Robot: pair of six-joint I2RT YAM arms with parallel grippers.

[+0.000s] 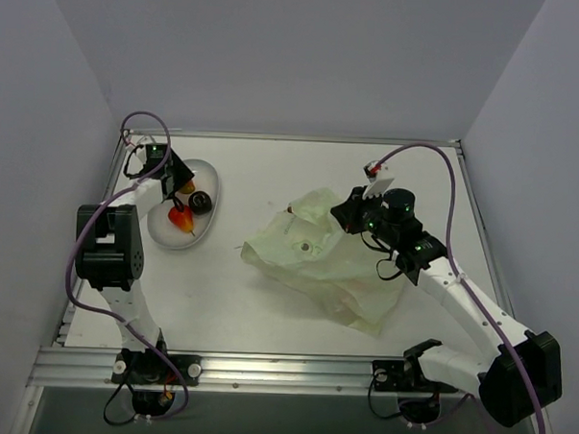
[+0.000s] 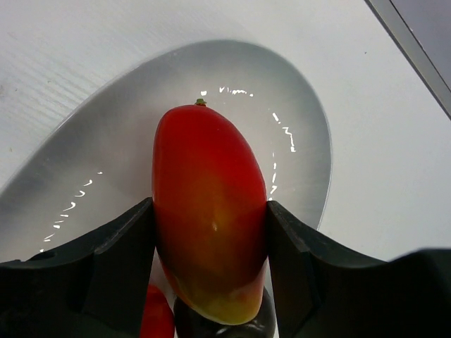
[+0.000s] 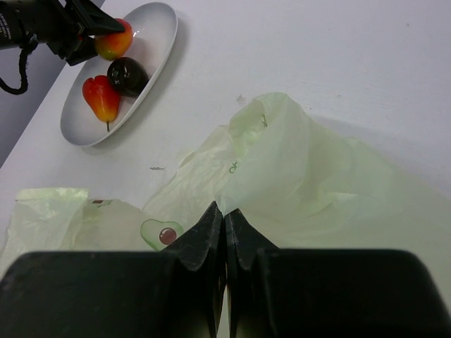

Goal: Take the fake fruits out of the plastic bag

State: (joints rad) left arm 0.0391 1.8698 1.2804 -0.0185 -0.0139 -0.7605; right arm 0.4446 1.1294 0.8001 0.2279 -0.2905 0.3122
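The elongated glossy fake fruit [image 2: 208, 211] was deep red, fading to yellow at one end. The oval dish [image 2: 303, 141] was white; the pear-shaped fake fruit [image 3: 102, 98] red and orange; the round fake fruit [image 3: 127, 75] near-black. The thin plastic bag [image 3: 317, 190] was pale green with avocado prints, the worktop [image 3: 317, 42] white.

The left arm [image 1: 132, 311] and right arm [image 1: 468, 306] each comprise white tubular links, black joint housings, green indicator lights [image 1: 156, 152], an externally routed purple cable [image 1: 145, 117] and matte black wedge-shaped fingers [image 2: 99, 267].
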